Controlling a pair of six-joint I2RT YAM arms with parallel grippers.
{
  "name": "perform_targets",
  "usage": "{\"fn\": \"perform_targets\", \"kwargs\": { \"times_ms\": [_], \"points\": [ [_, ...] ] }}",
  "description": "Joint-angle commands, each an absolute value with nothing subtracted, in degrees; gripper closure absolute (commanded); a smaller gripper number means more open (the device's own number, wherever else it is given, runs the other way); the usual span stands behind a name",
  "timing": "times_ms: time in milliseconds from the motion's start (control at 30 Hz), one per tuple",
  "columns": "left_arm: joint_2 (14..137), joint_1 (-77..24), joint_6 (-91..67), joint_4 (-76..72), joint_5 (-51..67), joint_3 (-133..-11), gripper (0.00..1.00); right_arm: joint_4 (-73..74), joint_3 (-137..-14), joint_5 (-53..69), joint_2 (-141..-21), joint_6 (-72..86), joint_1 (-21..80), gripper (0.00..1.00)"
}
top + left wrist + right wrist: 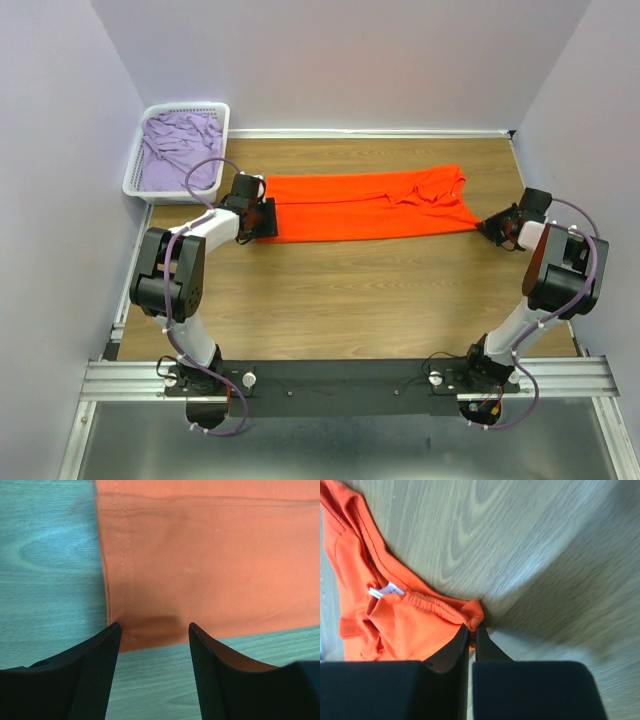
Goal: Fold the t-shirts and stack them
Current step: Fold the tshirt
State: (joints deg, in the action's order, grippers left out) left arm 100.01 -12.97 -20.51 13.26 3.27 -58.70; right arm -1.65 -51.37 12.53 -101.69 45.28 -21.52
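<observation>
My right gripper point(471, 628) is pinched almost shut on the collar-end corner of the orange t-shirt point(370, 207). My left gripper point(154, 626) stands open, fingers astride the hem corner at the other end. The shirt lies as a long folded band across the table point(350, 300). The lilac t-shirt point(178, 150) sits heaped in the white basket point(226, 125), far left.

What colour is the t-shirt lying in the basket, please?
The t-shirt is pale lilac, clearest in the top external view.

Left hand point(155, 628) spread, right hand point(472, 628) pinched
</observation>
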Motion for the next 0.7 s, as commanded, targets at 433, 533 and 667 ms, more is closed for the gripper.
{"fn": "perform_targets", "kwargs": {
  "times_ms": [433,533,667],
  "points": [
    [98.96,-12.22,-19.78,21.09,3.69,-52.38,0.35,6.50,-57.04,3.60,-101.51,31.91,-23.73,0.80],
    [98.96,-12.30,-19.69,21.27,3.60,-52.65,0.35,6.68,-57.83,4.39,-101.16,31.12,-23.73,0.75],
    [98.79,-12.30,-19.78,20.92,3.69,-52.65,0.35,6.94,-58.10,6.24,-101.34,30.85,-23.64,0.67]
  ]
}}
